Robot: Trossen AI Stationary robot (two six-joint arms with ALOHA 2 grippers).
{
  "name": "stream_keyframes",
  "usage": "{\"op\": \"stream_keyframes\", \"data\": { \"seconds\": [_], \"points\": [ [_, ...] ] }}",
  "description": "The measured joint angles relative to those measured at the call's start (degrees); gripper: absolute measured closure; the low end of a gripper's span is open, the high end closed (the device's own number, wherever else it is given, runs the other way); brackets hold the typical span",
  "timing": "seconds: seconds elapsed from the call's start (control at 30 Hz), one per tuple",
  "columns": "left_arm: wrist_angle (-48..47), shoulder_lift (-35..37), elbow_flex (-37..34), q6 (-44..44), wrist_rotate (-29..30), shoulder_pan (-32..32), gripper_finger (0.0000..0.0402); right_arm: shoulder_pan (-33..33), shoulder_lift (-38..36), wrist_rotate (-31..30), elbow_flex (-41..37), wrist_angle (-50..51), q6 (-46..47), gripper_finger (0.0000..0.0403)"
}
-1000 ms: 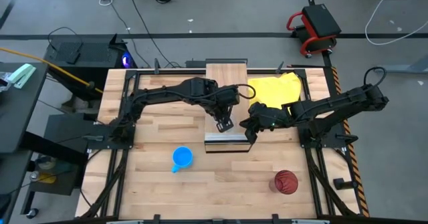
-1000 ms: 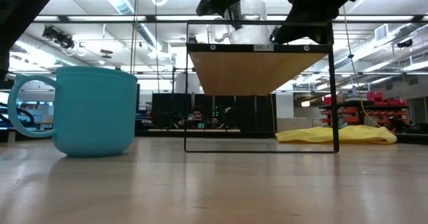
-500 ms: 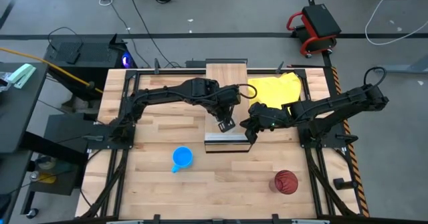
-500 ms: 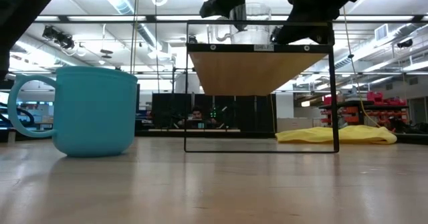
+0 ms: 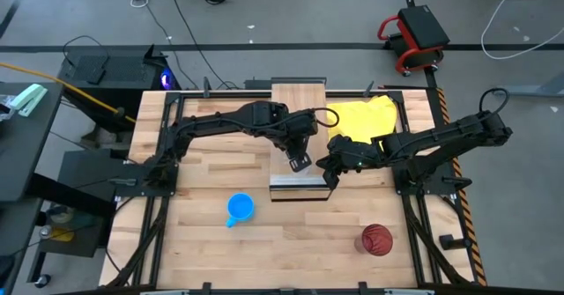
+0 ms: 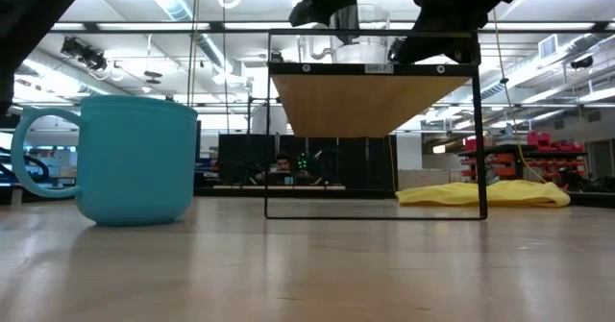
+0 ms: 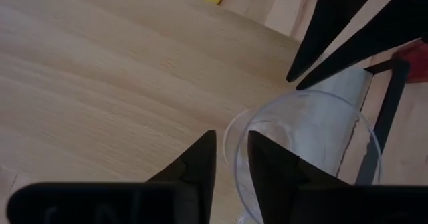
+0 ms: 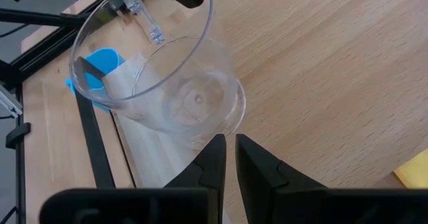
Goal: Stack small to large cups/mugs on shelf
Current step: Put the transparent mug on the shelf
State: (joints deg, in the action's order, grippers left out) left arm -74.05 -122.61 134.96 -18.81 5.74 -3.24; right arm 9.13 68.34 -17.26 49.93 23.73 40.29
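I am seeing my left pincer (image 5: 299, 162) open astride the rim of the clear glass cup (image 7: 304, 150), one finger inside and one outside, over the near end of the shelf (image 5: 298, 110). My right pincer (image 5: 328, 173) is hovering just beside the cup, its fingers (image 8: 212, 158) nearly together and holding nothing. The blue mug (image 5: 240, 209) is sitting on the counter (image 5: 203, 163) well clear of the shelf, the dark red tumbler (image 5: 376, 239) near the counter's front right, and the yellow cloth (image 5: 361, 115) beside the shelf.
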Motion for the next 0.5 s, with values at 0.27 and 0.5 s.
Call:
{"op": "stream_keyframes", "data": {
  "seconds": [0.27, 0.5],
  "points": [
    [-0.85, 0.24, 0.0, -0.04, -0.02, -1.11, 0.0287, 0.07, 0.0, 0.04, 0.0, -0.02, 0.14, 0.0362],
    [-0.27, 2.64, 0.07, -1.09, 0.0, -1.49, 0.0276, 2.88, 0.0, 1.02, 0.04, -1.12, 1.55, 0.0362]
  ]
}}
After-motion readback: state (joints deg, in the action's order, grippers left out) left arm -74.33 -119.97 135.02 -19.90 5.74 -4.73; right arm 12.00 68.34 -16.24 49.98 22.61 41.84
